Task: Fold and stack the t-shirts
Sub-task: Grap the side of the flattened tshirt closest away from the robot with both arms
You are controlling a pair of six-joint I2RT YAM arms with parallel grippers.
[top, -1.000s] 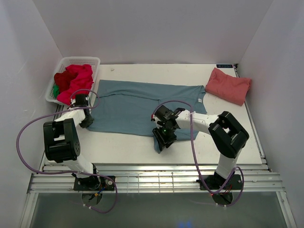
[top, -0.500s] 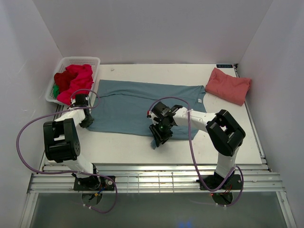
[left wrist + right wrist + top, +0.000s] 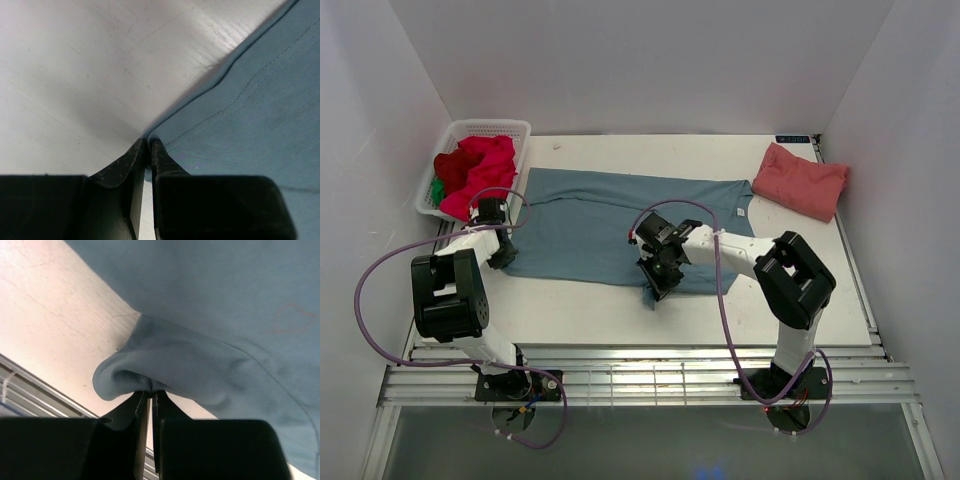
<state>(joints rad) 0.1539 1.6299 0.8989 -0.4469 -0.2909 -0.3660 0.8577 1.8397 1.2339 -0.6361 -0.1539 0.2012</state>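
Left tool [image 3: 148, 146] and right tool [image 3: 151, 394] both pinch the teal t-shirt [image 3: 590, 220]; that thin bite might slip mid-fold.

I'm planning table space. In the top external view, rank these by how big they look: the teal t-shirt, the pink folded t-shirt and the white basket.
1. teal t-shirt, spread flat, by far the largest.
2. white basket.
3. pink folded t-shirt, clearly smaller than the basket, so it's not a close call.
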